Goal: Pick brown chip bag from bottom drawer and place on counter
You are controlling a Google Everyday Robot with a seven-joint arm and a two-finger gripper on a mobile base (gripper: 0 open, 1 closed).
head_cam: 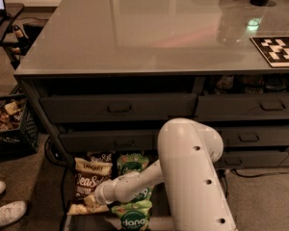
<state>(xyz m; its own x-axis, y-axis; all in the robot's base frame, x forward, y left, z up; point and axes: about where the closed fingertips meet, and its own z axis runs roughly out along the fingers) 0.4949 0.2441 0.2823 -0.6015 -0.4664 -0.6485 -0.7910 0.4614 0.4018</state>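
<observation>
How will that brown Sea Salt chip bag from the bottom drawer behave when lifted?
The brown chip bag looks crinkled and puffy, so probably light and floppy. Its smooth film may slip. The gripper holds its lower edge, lifting it out of the bottom drawer.

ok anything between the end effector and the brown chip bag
Nothing that the camera view shows: the end effector is at the lower edge of the brown chip bag, lifting it out of the bottom drawer.

My claw [90, 200] hangs just below "Sea Salt" on a brown bag [90, 178], left of "dang" on a green bag [133, 220].
</observation>
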